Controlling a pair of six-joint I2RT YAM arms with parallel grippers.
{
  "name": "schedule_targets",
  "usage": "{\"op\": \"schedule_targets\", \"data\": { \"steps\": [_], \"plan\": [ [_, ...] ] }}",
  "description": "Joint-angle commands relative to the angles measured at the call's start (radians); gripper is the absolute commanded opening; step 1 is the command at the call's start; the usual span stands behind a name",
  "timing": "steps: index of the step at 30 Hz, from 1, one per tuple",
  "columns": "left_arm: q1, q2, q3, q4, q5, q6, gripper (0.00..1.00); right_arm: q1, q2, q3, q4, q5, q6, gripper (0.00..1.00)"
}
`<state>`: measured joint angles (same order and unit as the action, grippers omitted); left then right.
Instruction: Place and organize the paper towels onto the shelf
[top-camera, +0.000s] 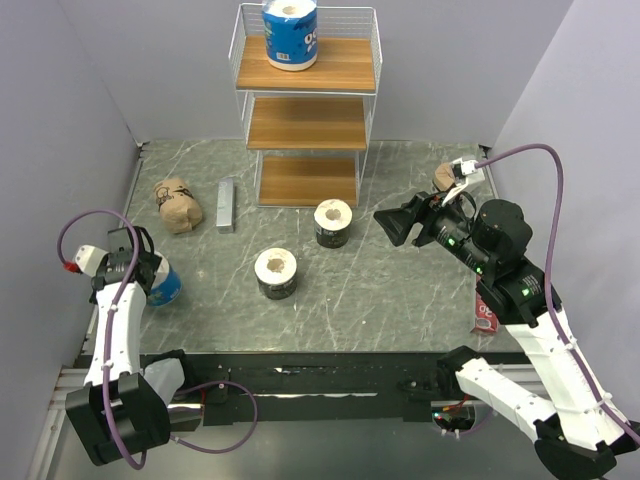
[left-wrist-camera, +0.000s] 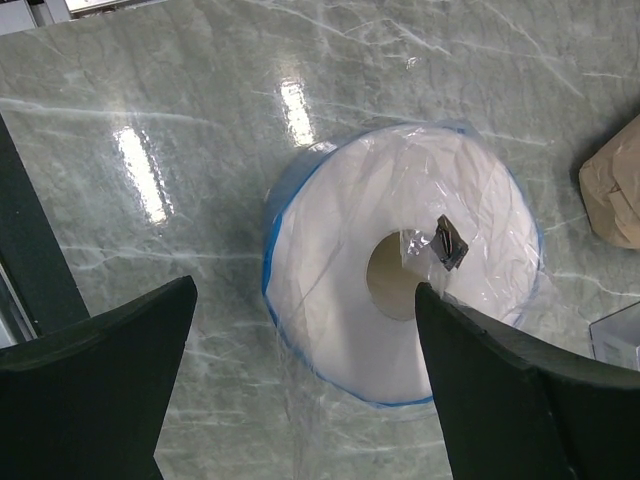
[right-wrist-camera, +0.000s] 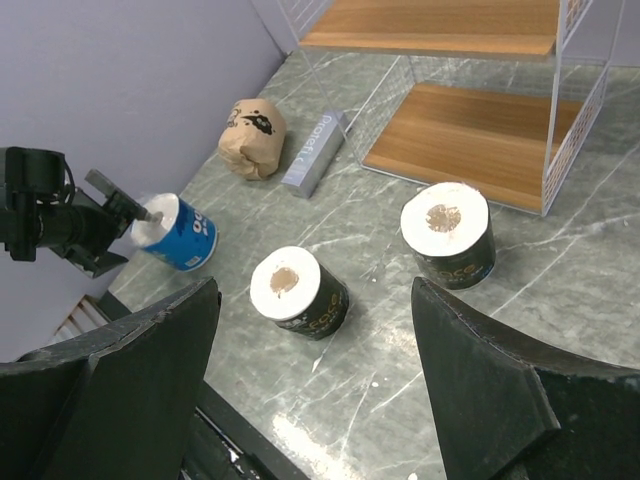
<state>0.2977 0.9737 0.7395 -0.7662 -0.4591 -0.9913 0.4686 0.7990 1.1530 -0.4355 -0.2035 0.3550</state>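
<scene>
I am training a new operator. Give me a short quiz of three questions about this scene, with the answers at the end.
1. True or false: the shelf holds one blue-and-white roll, upright on its top tier.
2. Count: how many black rolls stand on the table?
3. Choose one: the left gripper is A) shut and empty, B) open above the second blue-and-white roll, C) shut on that roll.

Key: 1 true; 2 two; 3 B.
</scene>
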Motion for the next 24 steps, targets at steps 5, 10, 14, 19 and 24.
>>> {"op": "schedule_targets", "data": {
  "steps": [5,10,14,19,24],
  "plan": [
    [0.006,-0.015,-0.014,0.028,0.039,-0.021,0.95,-0.001,-0.02,0.001,0.043,0.004,0.009,0.84],
    [0.006,0.006,-0.02,-0.001,0.02,-0.061,0.93,-0.002,-0.029,-0.006,0.047,0.009,0.012,0.84],
    [0.006,0.002,-0.035,0.027,0.045,-0.061,0.8,-0.001,-0.035,-0.006,0.041,0.007,0.012,0.84],
    [0.006,-0.001,-0.051,0.041,0.079,-0.055,0.69,-0.001,-0.043,-0.009,0.037,0.01,0.013,0.84],
    [0.008,-0.032,-0.013,0.031,0.094,-0.009,0.49,-0.001,-0.046,-0.016,0.041,0.006,0.021,0.84]
  ]
}}
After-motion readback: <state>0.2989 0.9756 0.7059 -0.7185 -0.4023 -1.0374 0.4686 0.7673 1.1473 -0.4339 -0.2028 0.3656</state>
